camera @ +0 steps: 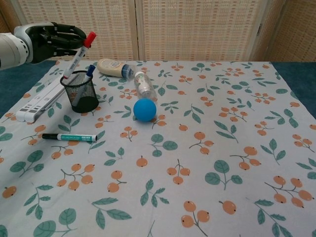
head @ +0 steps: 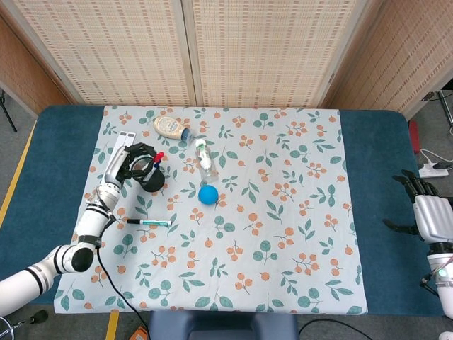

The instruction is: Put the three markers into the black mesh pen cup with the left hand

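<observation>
My left hand (camera: 52, 41) (head: 134, 160) hovers over the black mesh pen cup (camera: 80, 92) (head: 149, 175) and holds a red-capped marker (camera: 79, 56), tilted, with its lower tip at the cup's rim. A blue-capped marker (camera: 88, 73) stands inside the cup. A green marker (camera: 69, 137) (head: 149, 222) lies flat on the cloth in front of the cup. My right hand (head: 425, 210) hovers at the table's far right edge, fingers spread, holding nothing.
A blue ball (camera: 144, 109), a clear bottle (camera: 143, 84) and a mayonnaise bottle (camera: 113, 67) lie right of the cup. A white flat bar (camera: 38, 100) lies on its left. The floral cloth (camera: 207, 148) stretches bare to the right.
</observation>
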Available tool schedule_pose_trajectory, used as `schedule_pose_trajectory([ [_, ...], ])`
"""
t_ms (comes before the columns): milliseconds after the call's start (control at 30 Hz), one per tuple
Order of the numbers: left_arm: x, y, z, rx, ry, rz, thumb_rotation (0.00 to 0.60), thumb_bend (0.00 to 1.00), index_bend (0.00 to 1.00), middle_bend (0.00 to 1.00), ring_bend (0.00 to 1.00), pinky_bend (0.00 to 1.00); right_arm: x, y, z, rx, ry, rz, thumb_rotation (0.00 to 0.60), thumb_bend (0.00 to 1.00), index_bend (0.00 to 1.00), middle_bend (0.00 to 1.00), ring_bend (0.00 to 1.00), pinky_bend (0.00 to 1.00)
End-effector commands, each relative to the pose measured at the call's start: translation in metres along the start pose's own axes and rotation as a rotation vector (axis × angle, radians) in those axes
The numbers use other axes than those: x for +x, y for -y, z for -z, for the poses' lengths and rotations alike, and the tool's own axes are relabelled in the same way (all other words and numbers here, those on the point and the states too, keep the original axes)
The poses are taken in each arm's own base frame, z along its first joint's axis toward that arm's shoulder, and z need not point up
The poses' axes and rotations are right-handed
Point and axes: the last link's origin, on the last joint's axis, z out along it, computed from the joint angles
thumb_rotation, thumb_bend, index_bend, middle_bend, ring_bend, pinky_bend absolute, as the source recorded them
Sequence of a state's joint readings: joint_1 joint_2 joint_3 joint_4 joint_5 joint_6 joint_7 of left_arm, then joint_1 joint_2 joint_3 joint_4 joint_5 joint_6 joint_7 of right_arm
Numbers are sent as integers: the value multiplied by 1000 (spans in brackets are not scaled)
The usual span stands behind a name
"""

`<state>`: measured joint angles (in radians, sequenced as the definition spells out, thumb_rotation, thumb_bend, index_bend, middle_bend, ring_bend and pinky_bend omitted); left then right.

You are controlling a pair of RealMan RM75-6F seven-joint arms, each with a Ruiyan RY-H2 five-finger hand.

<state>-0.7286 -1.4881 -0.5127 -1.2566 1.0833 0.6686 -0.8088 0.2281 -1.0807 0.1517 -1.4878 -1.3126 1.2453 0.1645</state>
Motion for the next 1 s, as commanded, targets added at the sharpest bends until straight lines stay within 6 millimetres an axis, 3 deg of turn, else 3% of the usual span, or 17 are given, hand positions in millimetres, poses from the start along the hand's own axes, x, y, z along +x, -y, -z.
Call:
schedule_pose_trajectory([
  [33,-7,2,-4,-8,7,6,600,428,550,550,211,192,0,-1,0,-3,1,-1,600,25,170,65,124,171],
  [367,-14,12,-23,5,13,-35,600,428,550,537,199,188,1,0,1,2,-3,-2,600,25,170,64,124,171],
  [467,-12,16,-24,11,21,-64,600,427,525,477,176,183,2,-1,1,0,-4,-2,600,25,170,64,124,171],
  [600,-8,20,-25,9,28,-86,600,427,415,350,140,173,2,-1,1,-1,-3,-1,600,25,170,64,124,171],
  [767,-1,13,-19,-44,38,-110,600,426,358,306,115,169,0,1,1,5,2,3,600,24,170,65,124,172],
  [900,0,0,6,-147,38,-190,600,426,381,333,118,170,0,1,0,2,2,1,600,25,170,64,124,172],
  [1000,-3,-6,54,-240,-32,-320,600,426,392,371,136,180,0,0,0,2,4,-3,600,25,170,64,124,171],
])
